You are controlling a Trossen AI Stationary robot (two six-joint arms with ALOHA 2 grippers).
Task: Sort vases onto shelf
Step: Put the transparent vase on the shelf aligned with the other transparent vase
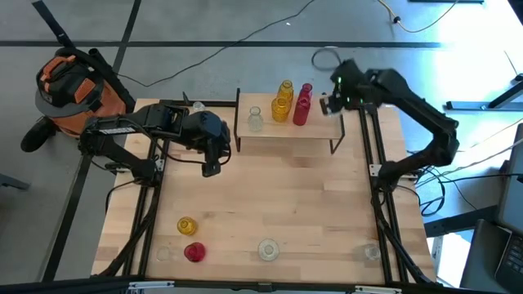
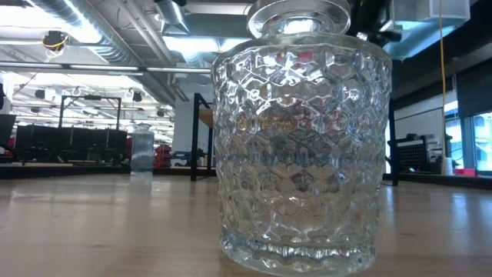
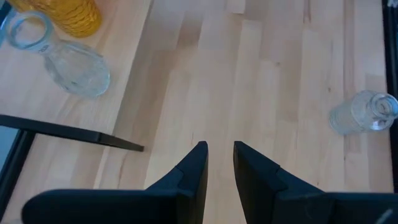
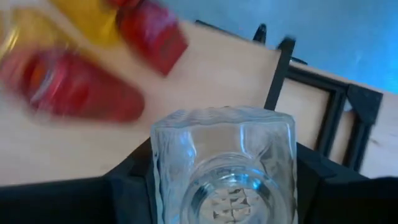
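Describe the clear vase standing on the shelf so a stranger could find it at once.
Look to the small light-wood shelf at the table's far edge. Vases cluster on it: yellow vases and red vases toward the right. The clear vase stands alone left of them, the only colourless one there.

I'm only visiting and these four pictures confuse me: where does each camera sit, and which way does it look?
High view: above the table, straight down; both arms, shelf.
Low view: at tabletop height, level across; a clear vase fills it, no arm clearly seen.
Left wrist view: on the left arm, looking down past the left gripper.
Right wrist view: on the right arm; right gripper holds a clear square vase.
Shared: both wrist views and the high view show the shelf.
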